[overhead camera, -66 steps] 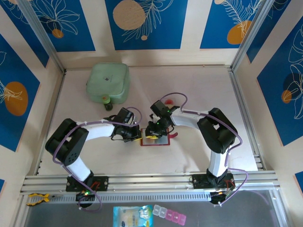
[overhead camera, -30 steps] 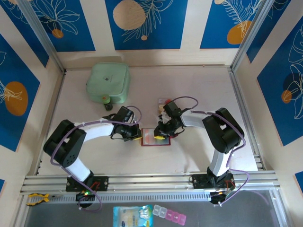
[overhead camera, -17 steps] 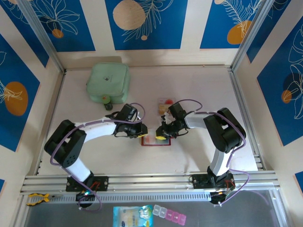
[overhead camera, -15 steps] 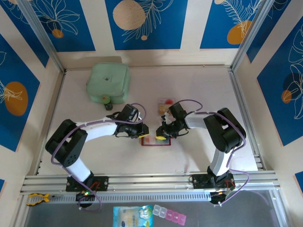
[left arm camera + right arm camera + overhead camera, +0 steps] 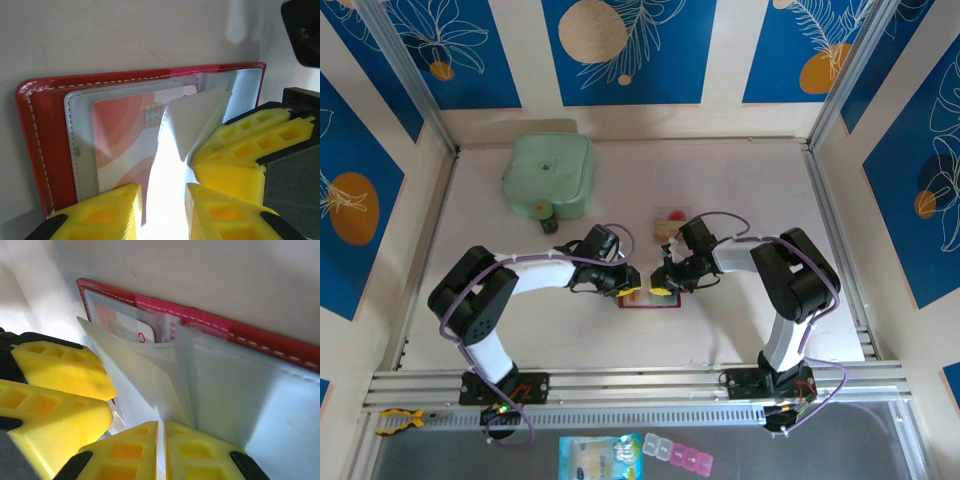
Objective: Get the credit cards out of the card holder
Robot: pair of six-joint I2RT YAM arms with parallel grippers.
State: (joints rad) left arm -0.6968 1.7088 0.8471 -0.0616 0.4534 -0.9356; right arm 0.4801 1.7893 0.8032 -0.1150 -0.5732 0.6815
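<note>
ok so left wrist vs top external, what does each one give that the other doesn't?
Left wrist: the chip on the pinkish card tucked in the card holder, and the clear pocket flap pinched up by the right gripper. Top external: the mint-green case at the far left, and a pale card with a red spot lying loose on the table beyond the holder. Both: the open red holder, with the left gripper and right gripper meeting over it.
</note>
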